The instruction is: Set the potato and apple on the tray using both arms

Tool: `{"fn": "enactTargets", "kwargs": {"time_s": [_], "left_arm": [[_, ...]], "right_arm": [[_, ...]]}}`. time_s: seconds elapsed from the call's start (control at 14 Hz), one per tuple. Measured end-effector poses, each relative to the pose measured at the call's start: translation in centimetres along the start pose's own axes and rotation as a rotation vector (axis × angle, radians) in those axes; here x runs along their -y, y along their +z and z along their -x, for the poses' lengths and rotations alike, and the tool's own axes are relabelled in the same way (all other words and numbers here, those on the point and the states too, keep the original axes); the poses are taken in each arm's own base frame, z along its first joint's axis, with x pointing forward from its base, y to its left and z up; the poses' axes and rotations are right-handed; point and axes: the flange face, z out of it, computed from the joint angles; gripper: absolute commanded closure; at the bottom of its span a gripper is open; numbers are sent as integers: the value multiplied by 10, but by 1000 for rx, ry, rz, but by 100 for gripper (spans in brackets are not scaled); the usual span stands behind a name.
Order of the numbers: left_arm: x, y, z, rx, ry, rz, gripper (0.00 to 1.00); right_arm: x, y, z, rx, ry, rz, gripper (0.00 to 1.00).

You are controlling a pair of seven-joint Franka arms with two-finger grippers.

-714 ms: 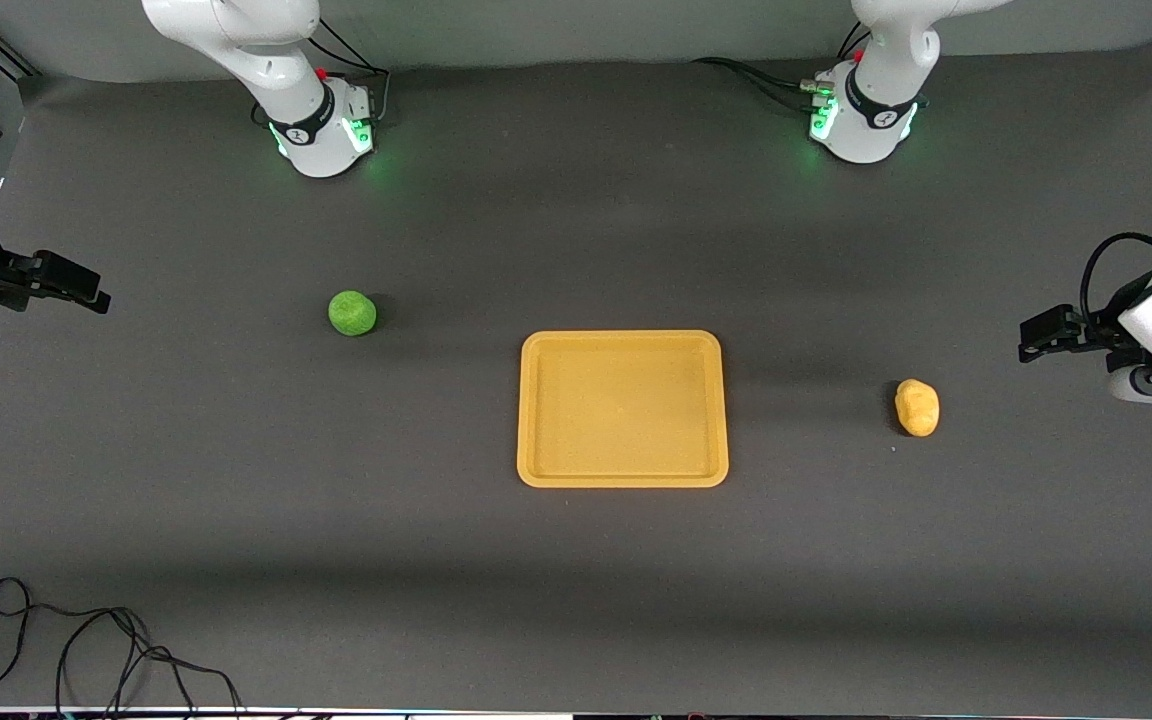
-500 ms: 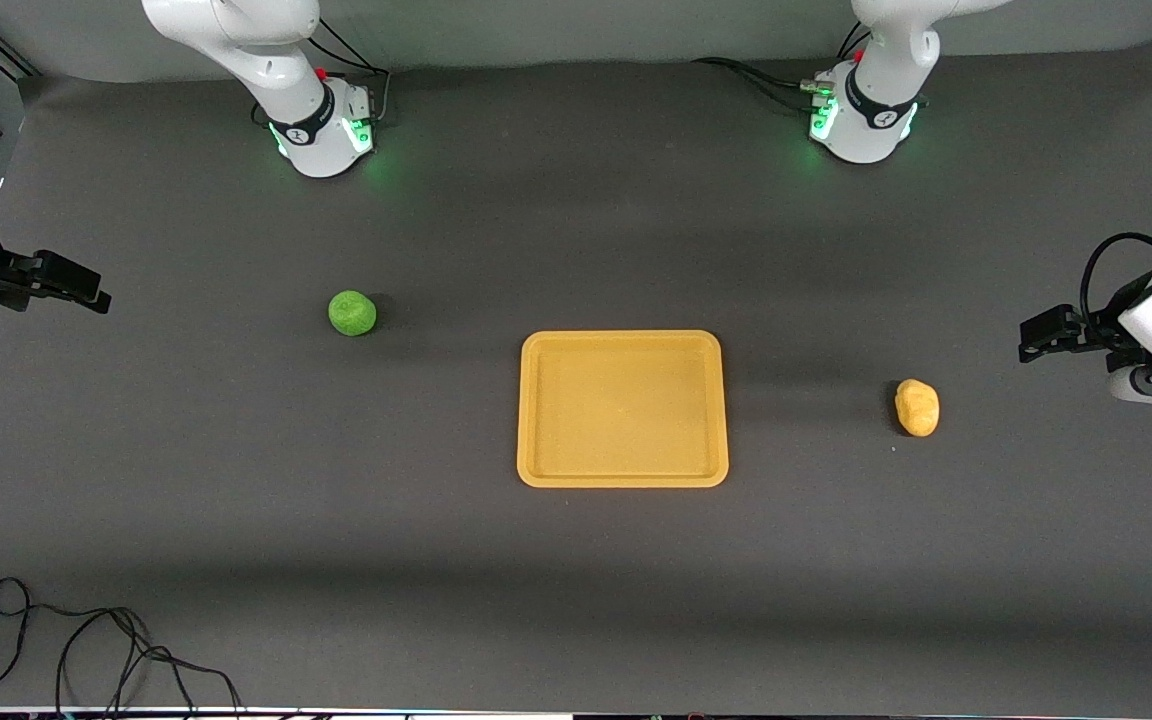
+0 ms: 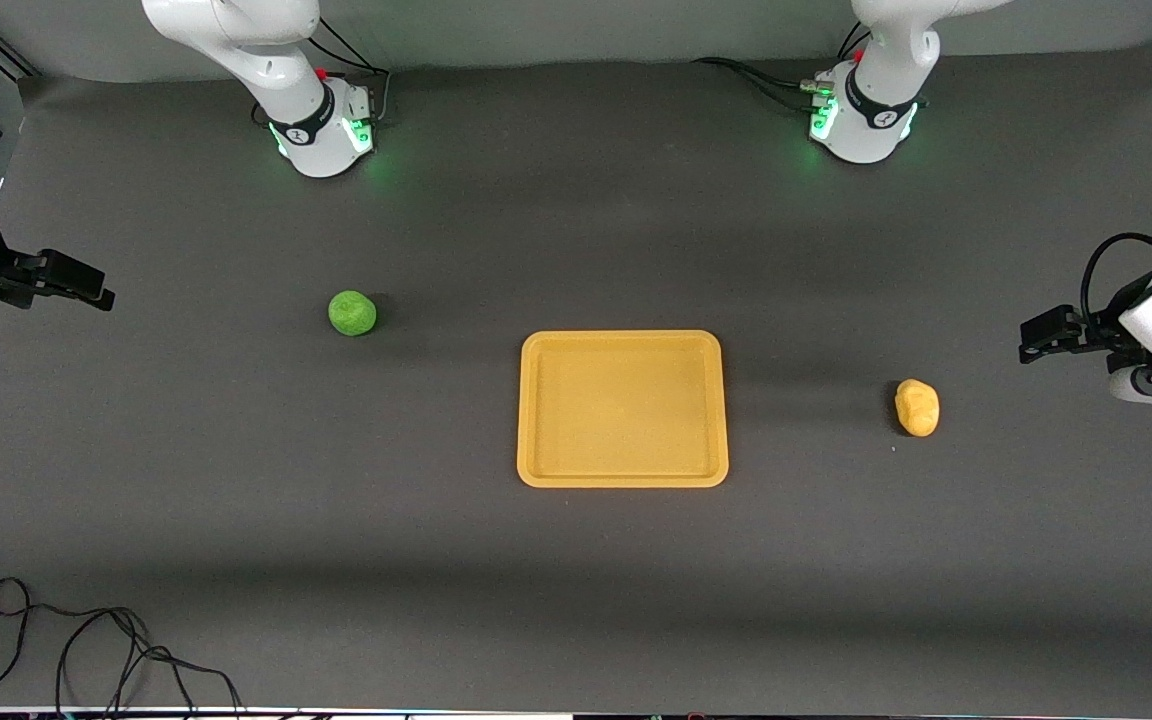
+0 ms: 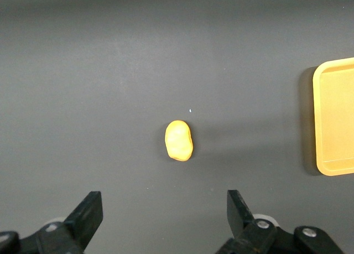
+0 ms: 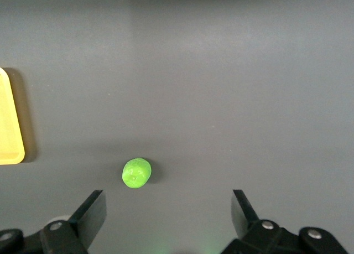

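Tray sitting mid-table, apple lying toward the right arm's end and slightly farther from the front camera, potato lying toward the left arm's end, level with tray, both well apart from it.

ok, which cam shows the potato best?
Left wrist view: the potato sits near centre, whole and unobstructed on the table, ahead of the left gripper with its jaws open. Front view shows it smaller, beside the tray toward the left arm's end. Right wrist view doesn't show it.

Green apple, yellow-orange potato
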Motion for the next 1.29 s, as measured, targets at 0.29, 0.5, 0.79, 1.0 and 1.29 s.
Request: {"fn": "enactTargets", "kwargs": {"time_s": [0.29,0.5,0.79,1.0,1.29], "left_arm": [[3,32,0,-13,-4,-3,0],[10,85,-2,-37,-14,-3,0],[11,191,-2,-15,-14,20,0],[7,258,15,58,-14,43,6],[6,296,19,99,-16,60,0]], "right_arm": [[-1,1,0,2,1,0,0],[-1,1,0,2,1,0,0],[-1,2,-1,4,2,0,0],[-1,2,-1,5,2,0,0],[0,2,-1,4,1,0,0]]}}
